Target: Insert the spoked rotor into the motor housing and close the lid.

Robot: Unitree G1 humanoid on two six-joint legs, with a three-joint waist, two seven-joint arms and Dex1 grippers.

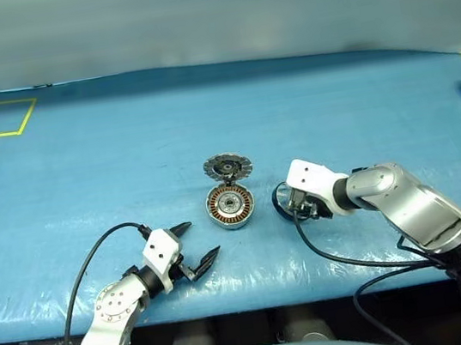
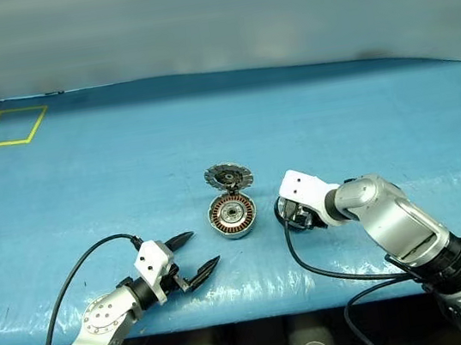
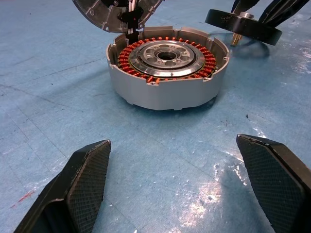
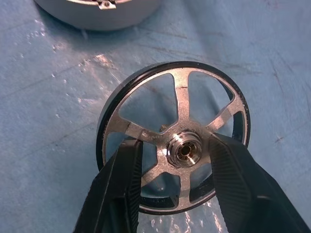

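Left gripper (image 1: 194, 251) parked near the table's front edge, black fingers (image 3: 87, 174) spread wide and holding nothing, aimed across bare blue table cover (image 1: 81, 160) toward the motor housing (image 1: 230, 205). Housing seated flat at centre, open face up, copper windings ringed round a dark hub. Lid (image 1: 227, 168) propped just behind it on the far side, tilted up, ribbed face showing, seemingly joined at the housing's far rim. Just to the right, spoked rotor (image 4: 173, 136) under the right gripper, close beside the housing but apart from it, hub axis pointing up. Right gripper (image 4: 177, 160) angled steeply down over the rotor, fingers (image 4: 124, 179) partly open and set through the gaps between spokes on either side of the central hub. Whether the pads already touch the hub, impossible to tell; likewise whether the rotor is lifted off the cover. Right arm plainly the nearer one for the pickup. Judged next: a short carry leftward to the housing, rotor kept level so the hub drops onto the housing's centre. Lid still open, closing not yet begun
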